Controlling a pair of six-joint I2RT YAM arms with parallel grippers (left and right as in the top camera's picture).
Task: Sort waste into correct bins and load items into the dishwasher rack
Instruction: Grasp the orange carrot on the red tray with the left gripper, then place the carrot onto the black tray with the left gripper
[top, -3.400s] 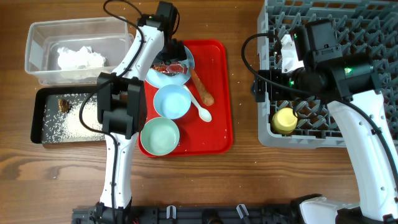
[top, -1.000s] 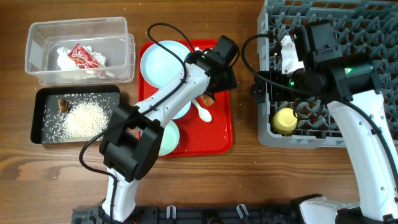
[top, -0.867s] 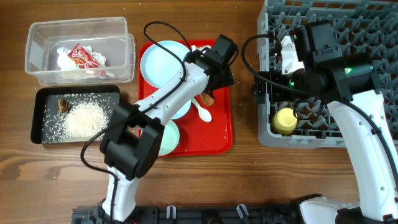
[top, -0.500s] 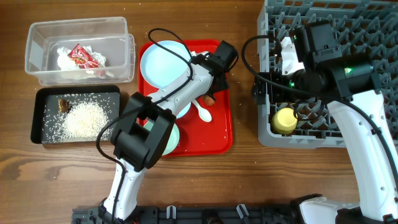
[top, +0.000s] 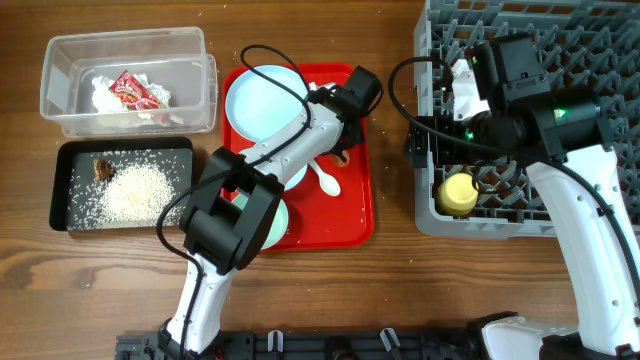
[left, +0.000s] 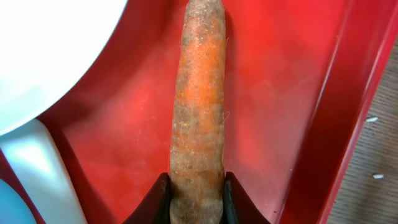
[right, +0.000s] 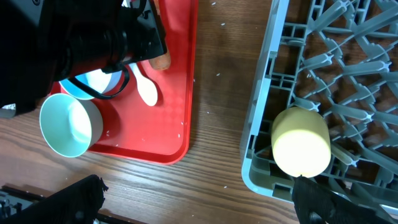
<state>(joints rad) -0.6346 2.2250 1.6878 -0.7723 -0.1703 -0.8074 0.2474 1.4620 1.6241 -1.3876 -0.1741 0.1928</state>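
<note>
My left gripper (left: 196, 199) is down on the red tray (top: 352, 215) and shut on the near end of the orange-brown sausage-like stick (left: 199, 106), which lies flat on the tray beside the light blue plate (top: 258, 98). From overhead the arm hides most of the stick (top: 340, 157). The white spoon (top: 326, 179), light blue bowl (top: 296, 172) and pale green bowl (top: 276, 224) sit on the same tray. My right gripper (right: 196, 205) hangs open and empty over the table by the grey dishwasher rack (top: 590, 40), near the yellow cup (right: 301, 142).
The clear tub (top: 60, 115) at the back left holds white napkins (top: 105, 98) and a red wrapper (top: 135, 90). In front of it the black tray (top: 62, 195) holds rice (top: 130, 195) and a brown lump (top: 101, 168). A few grains lie on the wood.
My left gripper has moved across to the stick and closed on it. The red wrapper now lies in the clear tub. The right arm has stayed still.
</note>
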